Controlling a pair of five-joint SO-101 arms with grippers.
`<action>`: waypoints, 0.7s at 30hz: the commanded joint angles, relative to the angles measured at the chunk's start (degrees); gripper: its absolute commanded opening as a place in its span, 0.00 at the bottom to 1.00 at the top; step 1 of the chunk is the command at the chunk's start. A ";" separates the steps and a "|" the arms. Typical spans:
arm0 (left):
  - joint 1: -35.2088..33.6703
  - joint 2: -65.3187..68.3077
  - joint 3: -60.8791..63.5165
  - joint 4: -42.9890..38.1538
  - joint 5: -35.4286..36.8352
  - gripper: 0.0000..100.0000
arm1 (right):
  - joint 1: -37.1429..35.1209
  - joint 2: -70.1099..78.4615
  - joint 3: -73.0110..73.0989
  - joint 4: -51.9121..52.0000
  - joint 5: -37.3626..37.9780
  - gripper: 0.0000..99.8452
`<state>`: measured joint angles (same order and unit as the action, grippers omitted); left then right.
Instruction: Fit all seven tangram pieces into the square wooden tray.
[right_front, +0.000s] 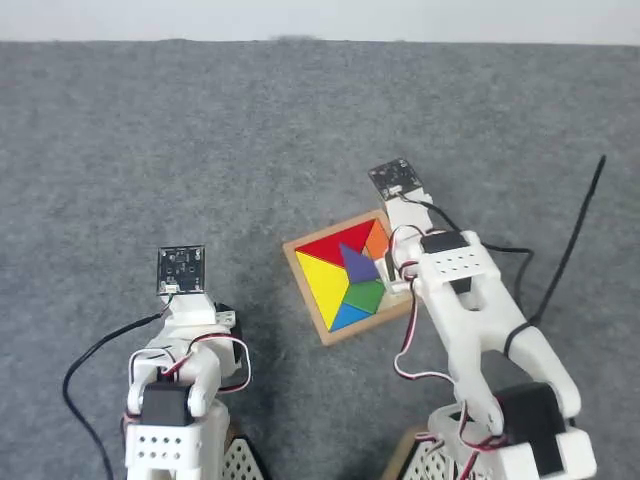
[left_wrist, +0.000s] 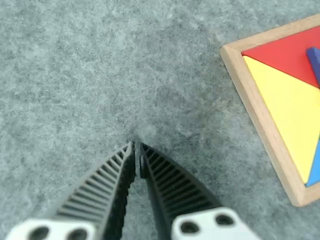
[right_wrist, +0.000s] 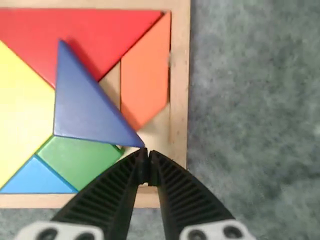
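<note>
Counted: one square wooden tray (right_front: 305, 296) on the grey counter (right_front: 150, 130), two tools, and six pieces in sight: red triangle (right_wrist: 100, 35), yellow triangle (right_wrist: 20, 110), orange piece (right_wrist: 145, 75), green piece (right_wrist: 80, 160), light blue piece (right_wrist: 35, 181), plus an indigo triangle (right_wrist: 82, 110) lying askew over its neighbours beside a bare patch of tray floor. Sits right of the left tool (left_wrist: 136, 146), apart from it; right tool (right_wrist: 145, 152) over its right rim, tips just beside the indigo corner. Both tools closed, gripping nothing

The left arm (right_front: 176, 438) and right arm (right_front: 470, 300) are white plastic, with black motors, red-and-white cables and ribbed black jaws.
</note>
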<state>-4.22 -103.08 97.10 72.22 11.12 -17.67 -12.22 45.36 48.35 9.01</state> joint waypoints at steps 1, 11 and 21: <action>-0.35 -1.14 -0.66 0.09 -0.62 0.01 | 0.84 -0.31 -3.16 -2.68 0.79 0.01; -0.35 -1.14 -0.66 0.09 -0.62 0.01 | -0.31 -6.11 -5.36 -4.00 -2.90 0.01; -0.35 -1.14 -0.66 0.09 -0.62 0.01 | -7.78 12.00 -20.22 -3.47 -7.47 0.01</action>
<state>-4.22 -103.08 97.10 72.22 11.12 -24.79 -4.57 31.82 45.71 2.95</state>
